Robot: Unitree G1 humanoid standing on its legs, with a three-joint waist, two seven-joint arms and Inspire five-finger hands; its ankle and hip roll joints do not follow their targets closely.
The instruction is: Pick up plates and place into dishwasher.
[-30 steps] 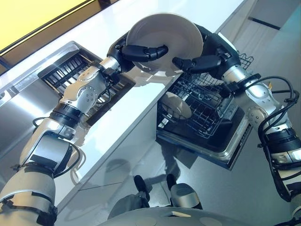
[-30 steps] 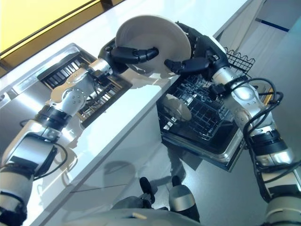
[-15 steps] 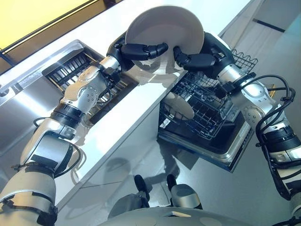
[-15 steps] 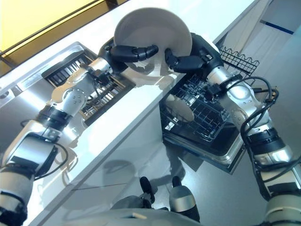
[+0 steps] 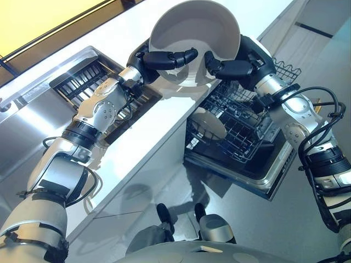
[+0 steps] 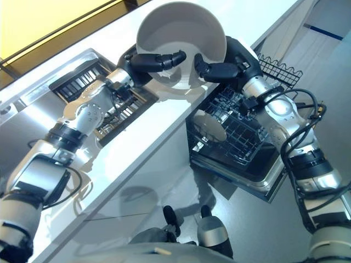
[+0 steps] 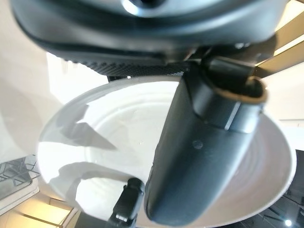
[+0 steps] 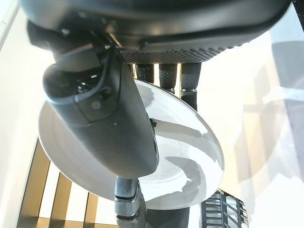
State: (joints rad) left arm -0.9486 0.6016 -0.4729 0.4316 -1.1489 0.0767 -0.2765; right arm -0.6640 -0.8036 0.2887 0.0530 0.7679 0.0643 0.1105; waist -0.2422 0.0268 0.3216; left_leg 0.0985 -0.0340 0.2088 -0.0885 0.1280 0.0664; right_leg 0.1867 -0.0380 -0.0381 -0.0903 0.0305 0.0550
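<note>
A white plate (image 5: 194, 33) hangs tilted above the white counter's edge, its hollow side turned up towards my head. My left hand (image 5: 164, 57) curls over its left lower rim. My right hand (image 5: 233, 67) grips the right lower rim. In the left wrist view the thumb (image 7: 199, 156) lies across the plate (image 7: 95, 142). The right wrist view shows the thumb (image 8: 114, 123) over the plate (image 8: 190, 161). Below and to the right, the dishwasher's wire rack (image 5: 241, 126) is pulled out, and a second plate (image 5: 207, 123) stands in it.
The white counter (image 5: 148, 142) runs diagonally under the hands. A steel sink with a dark slatted drain rack (image 5: 82, 82) sits at its left. The dishwasher's open door (image 5: 263, 181) juts out over the grey floor at the right.
Both hands have tipped the plate, so its hollow side now faces up instead of its rim edge.
</note>
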